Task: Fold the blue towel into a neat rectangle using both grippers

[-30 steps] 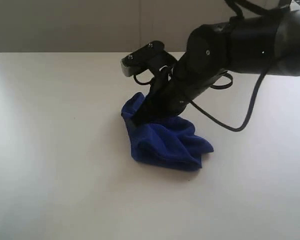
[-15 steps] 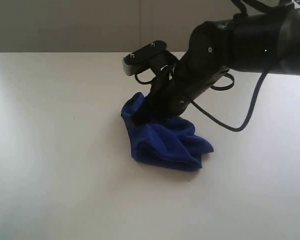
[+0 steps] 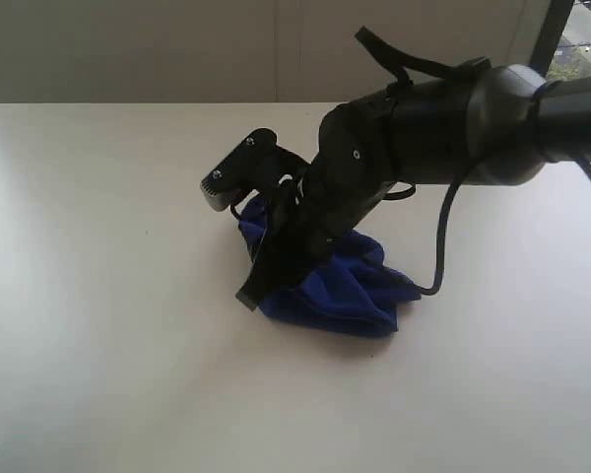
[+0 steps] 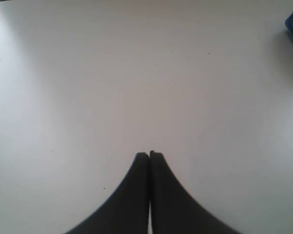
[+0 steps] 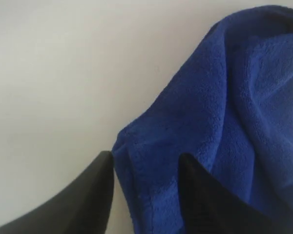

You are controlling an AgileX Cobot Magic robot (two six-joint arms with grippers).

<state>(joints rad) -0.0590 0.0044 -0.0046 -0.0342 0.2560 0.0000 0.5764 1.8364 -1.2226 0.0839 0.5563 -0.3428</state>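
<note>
White tabletop (image 3: 98, 345), matt and plain, against a pale beige wall (image 3: 128, 49).

Left gripper (image 4: 149, 155): seen only in the left wrist view. Black pointed fingers pressed tip to tip, nothing between them, poised over bare table. One blue scrap of the cloth shows at the far corner of that view, well apart from the tips.

Grey screw-topped bracket (image 3: 222, 182): on the right arm's wrist, just above the cloth's left edge.

Right gripper (image 5: 146, 158): jaws parted, reaching down at the cloth's left side. In the wrist view, one finger (image 5: 95, 190) hangs over the table beside the cloth's edge and the other finger (image 5: 200, 195) is over the fleece; a fold fills the gap, not pinched.

Blue towel (image 3: 360, 291): royal blue, fleecy, crumpled in a rumpled heap on the table near the middle, partly under the arm. Unfolded into no rectangle.

Right arm (image 3: 443, 123): black, entering from the right, angled down.

Black cable (image 3: 443, 246): looped beside the heap's right end.

Window strip (image 3: 576, 34): upper right.
</note>
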